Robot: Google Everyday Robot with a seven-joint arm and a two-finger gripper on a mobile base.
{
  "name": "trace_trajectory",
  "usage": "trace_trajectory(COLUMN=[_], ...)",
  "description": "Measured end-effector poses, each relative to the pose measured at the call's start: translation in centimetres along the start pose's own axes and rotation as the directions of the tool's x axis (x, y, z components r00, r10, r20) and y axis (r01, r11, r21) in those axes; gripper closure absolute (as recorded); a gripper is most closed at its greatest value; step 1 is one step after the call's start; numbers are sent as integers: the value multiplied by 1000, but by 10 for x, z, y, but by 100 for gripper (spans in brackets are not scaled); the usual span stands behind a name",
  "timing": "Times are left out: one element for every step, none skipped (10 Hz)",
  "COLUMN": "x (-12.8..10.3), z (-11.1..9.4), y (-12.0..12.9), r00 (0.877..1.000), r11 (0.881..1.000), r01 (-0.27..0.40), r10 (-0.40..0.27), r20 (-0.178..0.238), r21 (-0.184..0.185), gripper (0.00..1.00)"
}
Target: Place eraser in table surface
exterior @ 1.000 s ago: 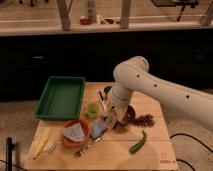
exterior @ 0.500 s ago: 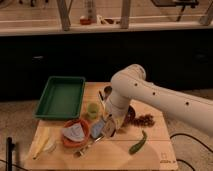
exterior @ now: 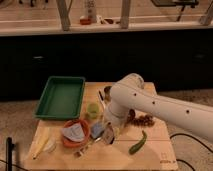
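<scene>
My gripper (exterior: 108, 133) hangs at the end of the white arm, over the middle of the pale wooden table surface (exterior: 155, 152). It is shut on the eraser (exterior: 109, 136), a small tan block with a dark layer that sticks out below the fingers, well above the planks. The arm's bulk hides the wrist and part of the table behind it.
A green tray (exterior: 60, 97) stands at the back left. An orange bowl (exterior: 75, 137) with a blue-grey pad (exterior: 74, 132) sits front left, next to a green cup (exterior: 93, 110). A green pepper (exterior: 138, 143) and dark grapes (exterior: 143, 120) lie to the right, and a pale yellow item (exterior: 42, 147) lies at the far left.
The arm has swung left and lowered, bringing the gripper and the eraser down toward the table's front middle, close to the bowl.
</scene>
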Motion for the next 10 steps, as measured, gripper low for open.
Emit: trace_trajectory(x=[-4,-6,-6,-6,-7,-7,-7,-7,-5,-1], z=[8,15,24,33,39,44,50,54,58,63], y=[3,4,7,10,12,13,15,17,20,24], r00=[1000,999,998,996,994,992,989,987,983,979], r11=[1000,1000,999,999,998,998,997,996,995,994], r01=[-8,-17,-32,-46,-56,-64,-75,-82,-90,-101], r10=[8,17,32,47,57,67,78,86,95,108], r20=[15,30,48,70,88,105,124,138,155,171], r21=[-5,-9,-13,-16,-20,-24,-28,-31,-37,-48], gripper=[100,100,100,100,100,100,100,100,100,100])
